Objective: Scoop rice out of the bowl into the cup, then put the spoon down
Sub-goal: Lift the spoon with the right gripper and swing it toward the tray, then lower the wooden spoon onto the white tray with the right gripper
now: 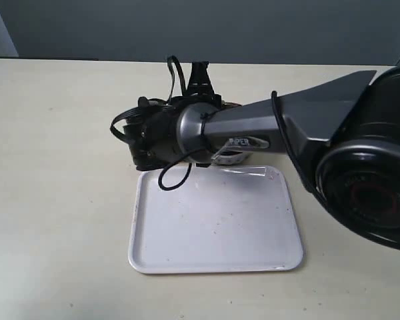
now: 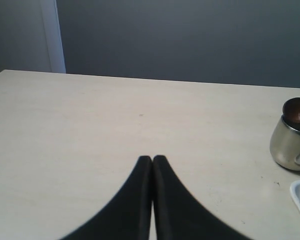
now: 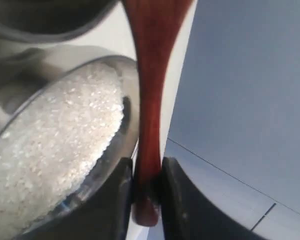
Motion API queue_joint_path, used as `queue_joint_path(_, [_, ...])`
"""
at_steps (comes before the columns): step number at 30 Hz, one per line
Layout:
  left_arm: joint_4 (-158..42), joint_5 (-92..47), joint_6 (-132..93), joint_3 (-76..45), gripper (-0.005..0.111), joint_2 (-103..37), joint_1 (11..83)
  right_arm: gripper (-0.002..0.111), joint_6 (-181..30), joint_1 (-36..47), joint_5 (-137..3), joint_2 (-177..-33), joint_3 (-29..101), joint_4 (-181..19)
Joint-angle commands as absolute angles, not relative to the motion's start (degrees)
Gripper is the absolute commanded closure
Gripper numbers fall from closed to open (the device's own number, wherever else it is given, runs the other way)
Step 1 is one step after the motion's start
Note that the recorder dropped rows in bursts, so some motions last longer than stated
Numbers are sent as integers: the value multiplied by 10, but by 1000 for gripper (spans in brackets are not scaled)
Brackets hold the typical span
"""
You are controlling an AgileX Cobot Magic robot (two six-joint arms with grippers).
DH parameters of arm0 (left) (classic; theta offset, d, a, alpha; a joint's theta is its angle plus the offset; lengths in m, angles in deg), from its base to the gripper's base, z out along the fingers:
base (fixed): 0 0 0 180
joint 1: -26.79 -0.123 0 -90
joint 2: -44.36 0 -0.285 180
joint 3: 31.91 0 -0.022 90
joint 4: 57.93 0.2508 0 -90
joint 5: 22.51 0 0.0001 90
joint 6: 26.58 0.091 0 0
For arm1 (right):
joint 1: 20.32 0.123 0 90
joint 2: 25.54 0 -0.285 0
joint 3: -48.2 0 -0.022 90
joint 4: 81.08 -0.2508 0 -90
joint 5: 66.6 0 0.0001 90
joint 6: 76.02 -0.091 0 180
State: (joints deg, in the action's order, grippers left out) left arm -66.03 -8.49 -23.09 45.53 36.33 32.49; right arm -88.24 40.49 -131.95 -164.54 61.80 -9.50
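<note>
Broadly, I see the counter crossed by my right arm, which passes just beyond the far edge of the white tray; the bowl lies just beside the right hand, filled with rice. Smaller, the cup stands near the tray's corner; the spoon has its oval end at the cup's mouth; the right hand is clamped on its slim handle; the left hand has its fingers pressed together, holding nothing.
</note>
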Motion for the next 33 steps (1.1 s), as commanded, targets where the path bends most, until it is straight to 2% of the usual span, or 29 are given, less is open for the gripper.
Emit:
queue_joint_path(1, [-660, -95, -235, 453, 106, 366, 323, 109, -911, 410, -1321, -1638, 616, -57])
queue_joint_path(12, [-660, -96, -235, 453, 106, 366, 323, 109, -915, 410, -1329, -1638, 614, -64])
queue_joint_path(16, [-660, -96, -235, 453, 106, 366, 323, 109, -915, 408, -1340, -1622, 615, -128])
queue_joint_path(24, [-658, -96, -235, 453, 106, 366, 323, 109, -922, 381, -1335, -1527, 615, -357])
queue_joint_path(28, [-658, -96, -235, 453, 106, 366, 323, 109, -806, 341, -1335, -1477, 615, -607])
queue_joint_path(33, [-658, -96, -235, 453, 106, 366, 323, 109, -696, 283, -1366, -1466, 615, -800])
